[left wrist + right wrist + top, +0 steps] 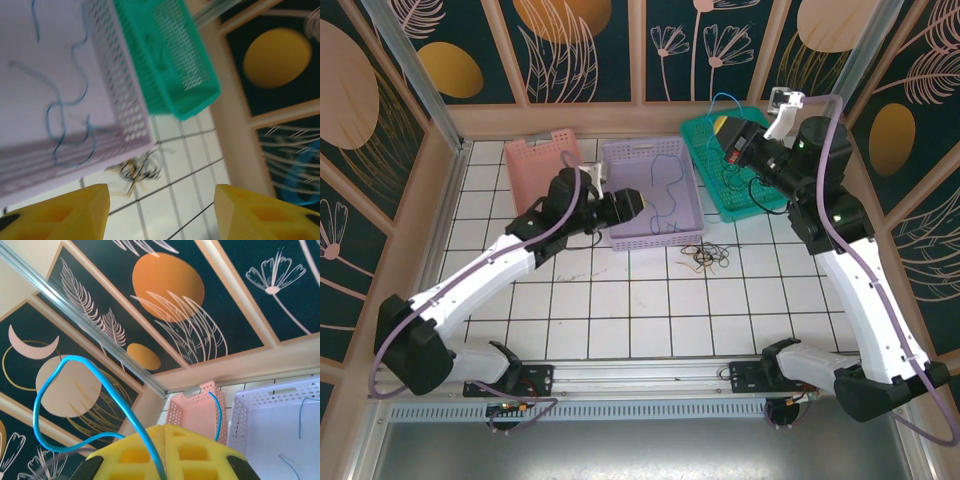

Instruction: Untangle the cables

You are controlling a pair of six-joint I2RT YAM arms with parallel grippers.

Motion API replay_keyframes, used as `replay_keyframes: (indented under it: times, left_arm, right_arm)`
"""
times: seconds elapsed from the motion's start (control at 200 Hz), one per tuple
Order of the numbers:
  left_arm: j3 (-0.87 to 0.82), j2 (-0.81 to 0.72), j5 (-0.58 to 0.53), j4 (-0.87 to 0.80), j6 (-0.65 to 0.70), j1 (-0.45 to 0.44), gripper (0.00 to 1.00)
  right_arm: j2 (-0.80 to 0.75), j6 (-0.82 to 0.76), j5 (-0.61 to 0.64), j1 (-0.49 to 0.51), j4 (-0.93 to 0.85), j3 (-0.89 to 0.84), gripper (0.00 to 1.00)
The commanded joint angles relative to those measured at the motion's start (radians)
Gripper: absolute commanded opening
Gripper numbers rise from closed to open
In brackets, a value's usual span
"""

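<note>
While my right gripper [164,432] pinches 1 blue cable [70,358] up right of the purple basket [645,145], likely to hold it clear of the clump [705,255] just before that basket, my left gripper [161,192] hovers spread over 1 blue strand [70,105] inside.

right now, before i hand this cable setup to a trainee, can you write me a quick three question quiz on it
1. True or false: the right tool is shut on a blue cable.
2. Where does the tangled clump lie?
A. in the pink basket
B. on the tiled table, beside the purple basket
C. in the teal basket
3. Fill in: the left tool has its jaws ____, with nothing between them.

Key: 1 true; 2 B; 3 open.
</note>
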Motion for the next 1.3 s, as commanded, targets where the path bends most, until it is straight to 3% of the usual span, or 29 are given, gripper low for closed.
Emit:
replay_keyframes:
  times: [0.0,0.195,0.35,0.676,0.921,1.161,1.296]
  left_arm:
    - [0.154,-0.02,-0.058,0.046,-0.055,-0.001,0.58]
    - [0.304,0.069,-0.011,0.148,-0.335,0.0,0.53]
    - [0.324,0.119,0.042,0.227,-0.477,0.001,0.56]
    - [0.305,0.19,0.091,0.267,-0.587,0.001,0.57]
    - [0.33,0.231,0.119,0.284,-0.59,0.0,0.57]
    - [0.335,0.257,0.141,0.188,-0.572,0.0,0.54]
    - [0.314,0.27,0.145,0.261,-0.61,0.0,0.54]
  right_arm:
    - [0.009,0.009,-0.083,-0.008,0.064,-0.006,0.0]
    - [0.045,0.051,-0.226,-0.018,0.179,-0.073,0.0]
    - [0.084,0.078,-0.306,-0.022,0.238,-0.099,0.0]
    - [0.099,0.119,-0.367,-0.022,0.285,-0.151,0.0]
    - [0.085,0.127,-0.362,-0.021,0.282,-0.188,0.0]
    - [0.084,0.138,-0.353,-0.02,0.293,-0.19,0.0]
    - [0.088,0.148,-0.364,-0.021,0.301,-0.192,0.0]
